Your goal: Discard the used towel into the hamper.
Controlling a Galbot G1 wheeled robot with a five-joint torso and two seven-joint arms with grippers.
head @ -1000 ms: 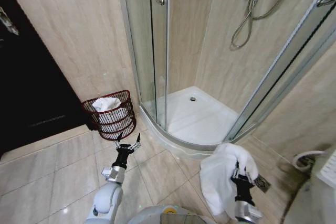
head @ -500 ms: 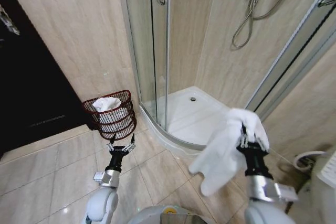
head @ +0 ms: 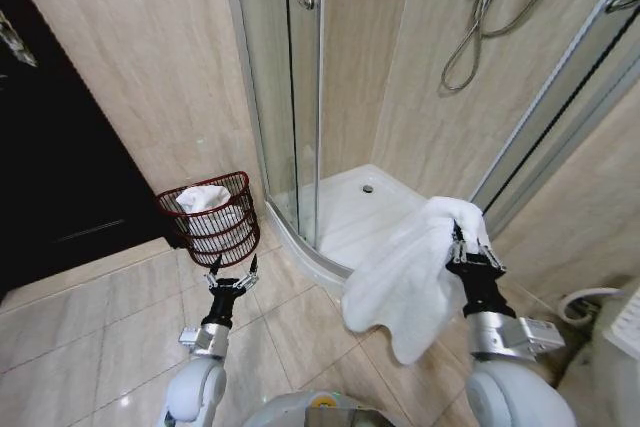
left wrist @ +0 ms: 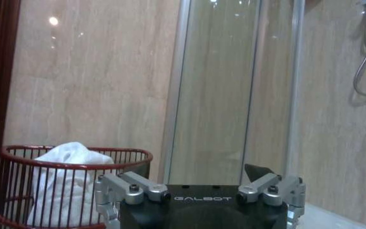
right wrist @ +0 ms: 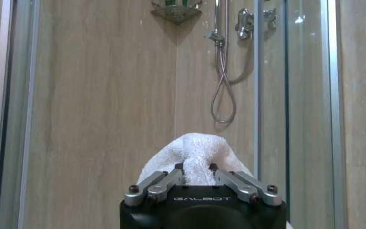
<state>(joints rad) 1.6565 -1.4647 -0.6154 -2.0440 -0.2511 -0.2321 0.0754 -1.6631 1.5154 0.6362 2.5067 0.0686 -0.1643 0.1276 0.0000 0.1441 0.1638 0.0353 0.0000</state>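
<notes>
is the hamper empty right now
No, the hamper already has a white cloth bunched inside it, showing above the rim, while the right gripper holds the towel off to the side.

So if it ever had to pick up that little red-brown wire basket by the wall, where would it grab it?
Probably the top rim of the red-brown wire hamper, coming from above. The sides taper and stand close to the wall, while the rim is a thin open hoop; the near edge looks free of the white towel inside.
</notes>
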